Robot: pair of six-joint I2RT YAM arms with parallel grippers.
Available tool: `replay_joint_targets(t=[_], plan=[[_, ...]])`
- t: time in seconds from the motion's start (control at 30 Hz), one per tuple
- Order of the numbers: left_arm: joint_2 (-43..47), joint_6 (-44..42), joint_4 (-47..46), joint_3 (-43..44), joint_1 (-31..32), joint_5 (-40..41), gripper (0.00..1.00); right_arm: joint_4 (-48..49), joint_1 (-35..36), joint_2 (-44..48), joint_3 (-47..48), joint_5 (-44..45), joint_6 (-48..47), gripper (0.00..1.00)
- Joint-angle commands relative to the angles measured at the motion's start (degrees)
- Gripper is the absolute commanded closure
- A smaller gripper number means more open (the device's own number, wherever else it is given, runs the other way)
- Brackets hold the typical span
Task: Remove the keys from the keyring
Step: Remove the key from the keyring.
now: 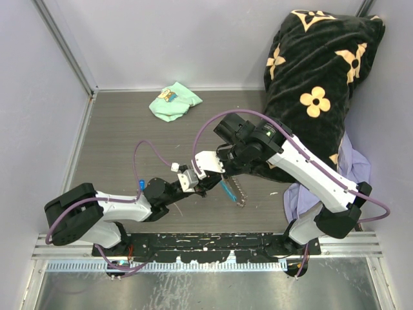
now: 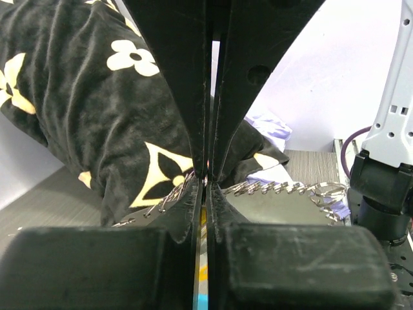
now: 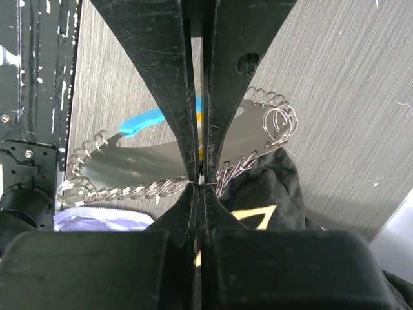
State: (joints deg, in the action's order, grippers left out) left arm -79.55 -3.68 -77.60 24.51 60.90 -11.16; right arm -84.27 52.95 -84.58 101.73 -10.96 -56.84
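Observation:
Both grippers meet tip to tip above the middle of the table. My left gripper (image 1: pixel 210 183) (image 2: pixel 206 187) is shut, with a thin yellow and blue sliver, seemingly the keys' tags, between its pads. My right gripper (image 1: pixel 222 173) (image 3: pixel 202 184) is shut on the keyring's metal plate at its very tips. The plate reaches out to both sides, and its silvery ring (image 3: pixel 282 121) shows to the right. The sky-blue fob (image 1: pixel 227 190) (image 3: pixel 145 123) hangs under the grippers. The keys themselves are mostly hidden by the fingers.
A black cushion with cream flowers (image 1: pixel 316 84) fills the back right, with a lilac cloth (image 1: pixel 352 168) beneath it near the right arm. A mint-green cloth (image 1: pixel 173 102) lies at the back. Grey walls close in the table (image 1: pixel 116 142) on three sides.

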Motion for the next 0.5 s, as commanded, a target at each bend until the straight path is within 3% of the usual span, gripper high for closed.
replay_joint_targets(t=[0.0, 0.13, 0.27, 0.47], plan=[[-0.18, -0.18, -4.31, 2.25, 0.07, -0.45, 1.00, 1.65, -0.04, 1.91, 2.33, -2.05, -0.44, 0.99], [0.30, 0.03, -4.31, 1.62, 0.07, -0.31, 1.00, 2.14, -0.16, 2.33, 1.81, -2.22, -0.25, 0.96], [2.34, 1.78, -4.31, 0.50, 0.14, 2.52, 1.00, 3.29, -2.90, 3.98, 0.98, -4.98, -0.53, 0.75], [5.85, 2.99, -4.31, -1.55, 0.12, 4.77, 1.00, 3.36, -12.09, 6.90, 0.99, -15.92, -3.98, 0.54]])
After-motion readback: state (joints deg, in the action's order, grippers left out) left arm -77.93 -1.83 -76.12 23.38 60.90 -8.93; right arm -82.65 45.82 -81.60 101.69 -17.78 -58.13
